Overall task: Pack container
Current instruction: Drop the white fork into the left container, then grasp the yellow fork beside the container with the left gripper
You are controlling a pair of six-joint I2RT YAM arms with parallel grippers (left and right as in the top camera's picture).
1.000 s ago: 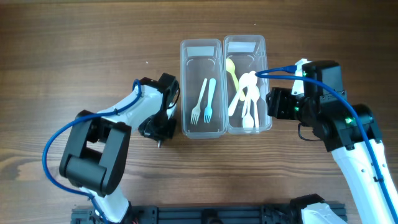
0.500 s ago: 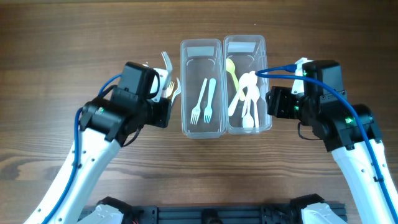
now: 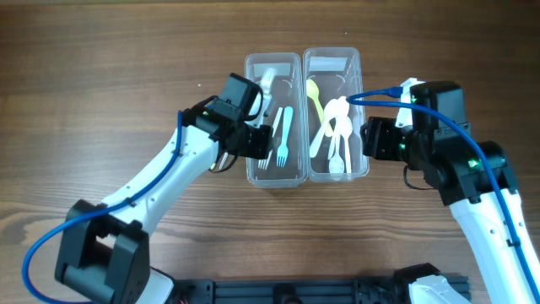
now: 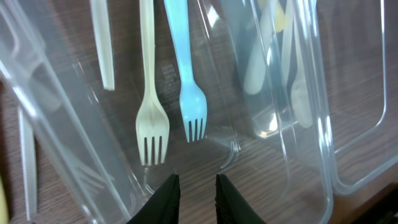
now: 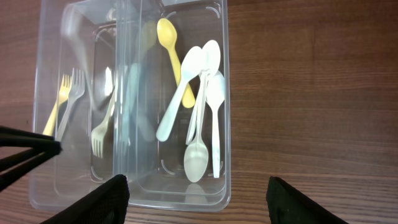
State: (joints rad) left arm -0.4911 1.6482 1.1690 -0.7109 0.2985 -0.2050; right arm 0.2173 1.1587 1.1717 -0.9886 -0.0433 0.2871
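Two clear containers side by side on the desk [image 3: 101,51], toward its far edge. In the fork container [image 3: 251,101]: one white fork [image 4: 151,134], one blue fork [image 4: 193,109], one more white handle [image 4: 101,43]. In the spoon container [image 3: 364,110]: one yellow spoon [image 5: 168,37], four white spoons [image 5: 214,118]. The left hand [image 4: 197,199] hovers over the forks, barely parted, empty; the right hand [image 5: 198,199] hangs by the spoons, wide, empty.

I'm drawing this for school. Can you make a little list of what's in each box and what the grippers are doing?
fork container: cream fork, blue fork
spoon container: yellow spoon, white spoons
left gripper: above fork container, slightly open, empty
right gripper: beside spoon container, open, empty
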